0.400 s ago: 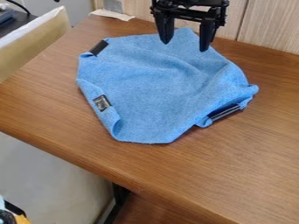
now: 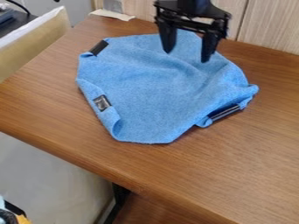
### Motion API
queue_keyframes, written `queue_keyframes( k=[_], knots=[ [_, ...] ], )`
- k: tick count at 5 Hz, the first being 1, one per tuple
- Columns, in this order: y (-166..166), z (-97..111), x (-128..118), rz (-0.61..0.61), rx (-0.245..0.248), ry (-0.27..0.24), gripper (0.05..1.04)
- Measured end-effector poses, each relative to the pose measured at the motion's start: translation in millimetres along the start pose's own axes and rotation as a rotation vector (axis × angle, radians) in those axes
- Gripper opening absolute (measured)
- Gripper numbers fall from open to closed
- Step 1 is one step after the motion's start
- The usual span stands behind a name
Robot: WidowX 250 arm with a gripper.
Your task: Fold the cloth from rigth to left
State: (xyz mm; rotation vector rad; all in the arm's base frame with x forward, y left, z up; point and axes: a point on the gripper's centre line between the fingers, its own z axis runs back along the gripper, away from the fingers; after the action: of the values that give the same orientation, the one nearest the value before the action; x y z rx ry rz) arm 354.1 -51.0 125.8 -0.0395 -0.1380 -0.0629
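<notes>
My claw (image 2: 187,56) is wide, fingers well apart, tips pointing down over the far part of the blue cloth (image 2: 149,87). Can't tell if the tips touch fabric. Cloth lies spread on the brown wood-grain tabletop (image 2: 52,105), toward the far side, wrinkled, with a raised ridge running down toward its right side

Cloth details: black strip (image 2: 99,47) at the upper left edge, dark label patch (image 2: 102,103) on the turned-in left edge, black band with pale lines (image 2: 225,112) at the lower right, next to a bunched corner. Lower left edge curls up; near edge lies flatter

Around it: torn pale paper (image 2: 111,15) at the far left corner of the tabletop, apart from the cloth. Light wood-grain panel (image 2: 269,26) stands along the far side, behind my claw. Tan panel with a white top edge (image 2: 35,50) sits beyond the left edge; dark equipment (image 2: 15,22) and a black cable (image 2: 17,5) behind that. Black metal leg (image 2: 119,194) below the tabletop, yellow-and-black item (image 2: 13,217) in the lower left corner, too cut off to identify

Edges: front edge slants from left down to lower right. Wood extends from the cloth toward that edge and out to the right; strip on the far side is narrower
</notes>
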Motion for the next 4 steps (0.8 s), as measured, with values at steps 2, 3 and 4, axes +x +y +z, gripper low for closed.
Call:
queue_keyframes(
  k=[2,3,4],
  knots=[
    [-45.1,4.6,-16.9,-0.107,-0.06,-0.025,0.999],
    [-74.4,0.2,-24.6,-0.188,-0.103,-0.03,0.999],
    [-103.1,0.5,-31.1,-0.269,-0.147,-0.036,0.999]
  ],
)
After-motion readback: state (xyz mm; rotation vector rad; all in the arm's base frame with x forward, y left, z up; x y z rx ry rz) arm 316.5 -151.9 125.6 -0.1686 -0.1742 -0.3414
